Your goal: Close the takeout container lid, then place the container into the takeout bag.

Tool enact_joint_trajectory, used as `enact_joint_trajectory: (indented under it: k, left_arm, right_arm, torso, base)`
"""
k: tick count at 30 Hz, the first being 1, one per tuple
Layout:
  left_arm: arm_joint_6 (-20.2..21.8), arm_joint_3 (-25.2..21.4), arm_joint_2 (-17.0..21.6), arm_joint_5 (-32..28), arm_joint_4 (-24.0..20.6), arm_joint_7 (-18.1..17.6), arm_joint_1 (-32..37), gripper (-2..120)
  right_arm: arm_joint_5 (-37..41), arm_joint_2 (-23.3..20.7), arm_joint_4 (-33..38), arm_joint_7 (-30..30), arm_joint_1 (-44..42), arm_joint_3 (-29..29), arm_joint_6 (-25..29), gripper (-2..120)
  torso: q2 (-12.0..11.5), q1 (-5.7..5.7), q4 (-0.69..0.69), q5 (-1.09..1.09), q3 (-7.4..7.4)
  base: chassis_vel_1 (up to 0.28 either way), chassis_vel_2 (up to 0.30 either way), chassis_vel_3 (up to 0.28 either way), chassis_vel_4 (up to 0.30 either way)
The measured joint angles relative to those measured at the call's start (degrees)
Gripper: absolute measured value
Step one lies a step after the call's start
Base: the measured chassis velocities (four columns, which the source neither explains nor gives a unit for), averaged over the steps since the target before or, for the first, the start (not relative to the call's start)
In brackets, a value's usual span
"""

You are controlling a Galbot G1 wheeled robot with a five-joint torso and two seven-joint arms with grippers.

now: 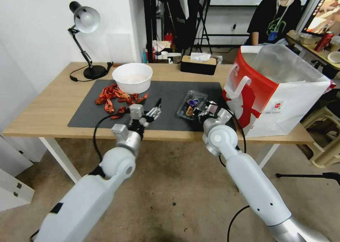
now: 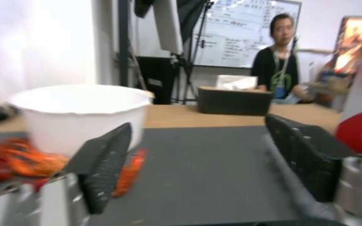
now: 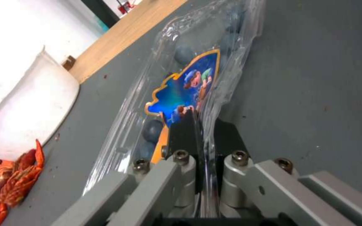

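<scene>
- The right gripper (image 3: 200, 131) is pinching the near edge of the takeout container (image 3: 189, 84), fingers clamped on the clear plastic.
- The container is lying on the dark mat (image 1: 106, 111), just beside the takeout bag (image 1: 279, 93); its lid looks folded down, so closing seems done.
- Bagging is not yet done.
- The left gripper (image 2: 198, 163) is hovering over the mat near the white bowl (image 2: 80, 110), fingers apart and empty.
</scene>
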Motion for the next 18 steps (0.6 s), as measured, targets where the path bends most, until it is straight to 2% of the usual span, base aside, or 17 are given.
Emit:
enact_joint_trajectory:
  k: [5,11,13,14,16,18]
  left_arm:
    - [-0.47,-3.88,1.44,4.62,-2.91,-1.36,7.36,99]
    - [-2.33,-6.75,1.48,6.13,-3.85,-1.92,12.31,100]
    - [-2.95,-6.74,1.48,6.19,-3.7,-2.0,12.9,100]
    - [-3.42,-6.74,1.51,6.37,-3.52,-2.04,13.3,100]
    - [-4.07,-6.92,1.51,6.82,-3.32,-2.18,14.15,100]
    - [-5.2,-7.7,1.64,7.47,-3.25,-2.4,15.74,100]
  right_arm:
    - [-0.18,-0.03,-0.19,-0.21,0.04,0.11,0.05,0]
    - [-0.34,-0.51,0.16,-0.34,-0.57,0.74,0.15,0]
    - [-0.43,-0.91,0.92,-0.34,-1.64,1.82,0.16,0]
    - [-0.48,-1.13,1.24,-0.33,-2.17,2.4,0.17,0]
    - [-0.51,-1.31,1.43,-0.34,-2.48,2.76,0.18,0]
    - [-0.55,-1.44,1.65,-0.34,-2.84,3.12,0.19,0]
  torso:
    - [0.0,0.0,0.01,0.01,0.0]
    - [0.0,0.0,0.04,0.02,0.01]
    - [0.0,0.0,0.01,0.01,0.01]
    - [0.01,0.0,-0.05,0.01,0.0]
    - [0.0,0.0,-0.05,0.0,0.0]
    - [0.0,0.0,0.02,0.02,0.01]
  base:
    - [0.0,0.0,0.0,0.0]
    - [0.0,0.0,0.0,0.0]
    - [0.0,0.0,0.0,0.0]
    - [0.0,0.0,0.0,0.0]
    - [0.0,0.0,0.0,0.0]
    - [0.0,0.0,0.0,0.0]
